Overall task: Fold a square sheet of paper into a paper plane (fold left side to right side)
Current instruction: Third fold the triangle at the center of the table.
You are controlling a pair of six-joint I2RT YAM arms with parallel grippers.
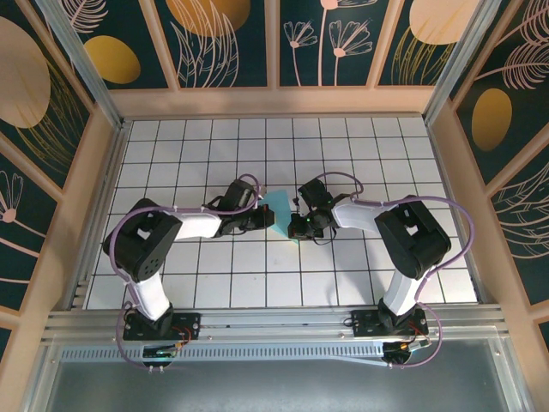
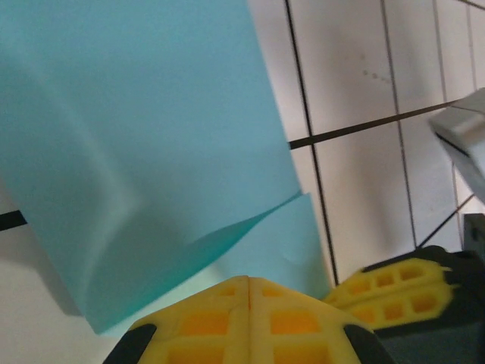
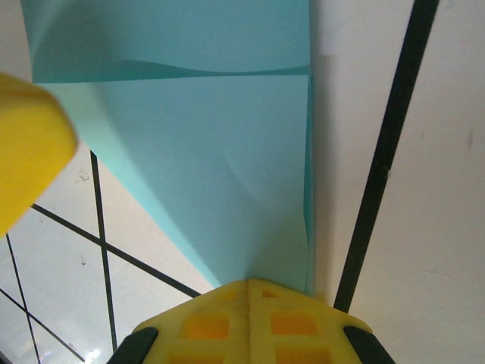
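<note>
Right, we're mid-fold: the square sheet of paper (image 1: 279, 209) sits at the centre of the top view, partly doubled over, with one layer standing off the gridded table (image 1: 214, 146). The right gripper (image 3: 248, 297), at the lower centre of its wrist view, is clamped on a tapering corner of the sheet. The left gripper (image 2: 248, 294) is closed too. The sheet's edge runs under its tips, but we can't say for sure it's pinched. Next move, we reckon: carry the flap across, line up the edges, press the crease. Count: one sheet, two grippers.
</note>
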